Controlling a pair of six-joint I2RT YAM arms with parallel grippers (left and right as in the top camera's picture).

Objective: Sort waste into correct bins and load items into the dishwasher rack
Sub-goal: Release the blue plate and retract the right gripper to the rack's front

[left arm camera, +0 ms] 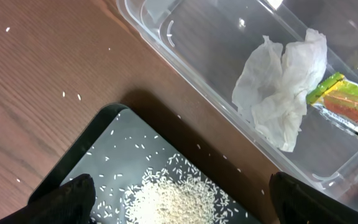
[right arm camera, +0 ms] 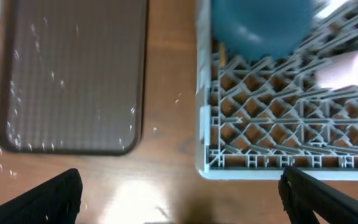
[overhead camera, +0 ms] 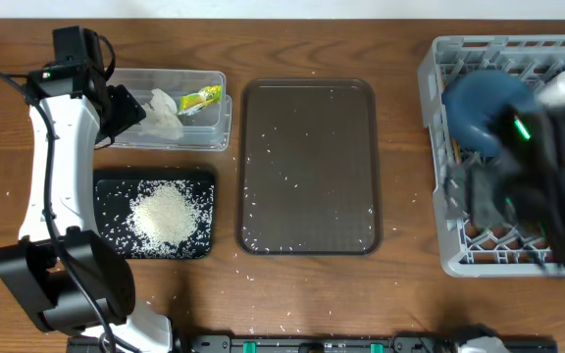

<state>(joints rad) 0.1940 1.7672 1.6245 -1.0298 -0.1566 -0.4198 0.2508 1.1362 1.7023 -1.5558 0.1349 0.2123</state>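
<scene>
Two bins sit at the left in the overhead view. The clear plastic tub (overhead camera: pixel 219 137), long axis left to right, holds the crumpled tissue (overhead camera: pixel 162 113) and the glossy yellow-green wrapper (overhead camera: pixel 202 99). Nearer, the matte black tray (overhead camera: pixel 111 186) carries a mound of rice (overhead camera: pixel 170 214). At the right, the grey lattice rack (overhead camera: pixel 435 69) holds a rounded blue dish (overhead camera: pixel 484 103).

At the left wrist, we see the left gripper (left arm camera: pixel 182 180) spread and empty over the rice, and the wrapper lies slantwise.

At the right wrist, the right gripper (right arm camera: pixel 180 174) gapes, holding nothing, at the rack's near-left corner.
</scene>
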